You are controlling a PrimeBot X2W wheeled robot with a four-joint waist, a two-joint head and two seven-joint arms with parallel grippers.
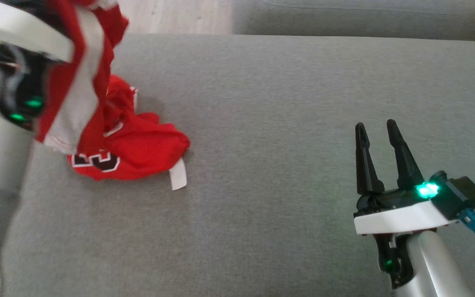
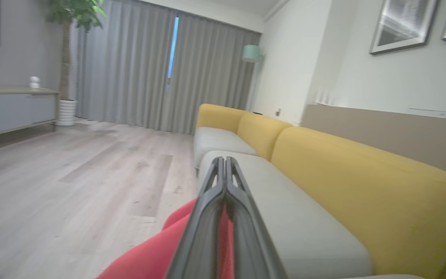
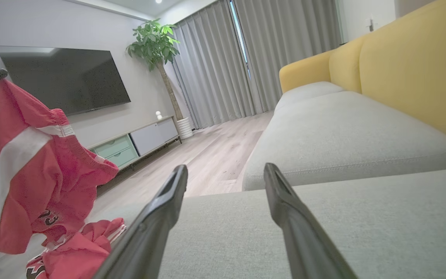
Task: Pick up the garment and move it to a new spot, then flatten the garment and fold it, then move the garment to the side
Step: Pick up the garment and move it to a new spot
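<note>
My left gripper [image 2: 225,164] pinches the garment [image 1: 138,152], which hangs long-axis down from it with its lower end hanging free at far left, well apart from my spread, empty right gripper [image 1: 375,128].

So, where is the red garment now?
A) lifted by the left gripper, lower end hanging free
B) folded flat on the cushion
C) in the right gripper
A: the left gripper is shut on the garment, whose lower part hangs free.
</note>
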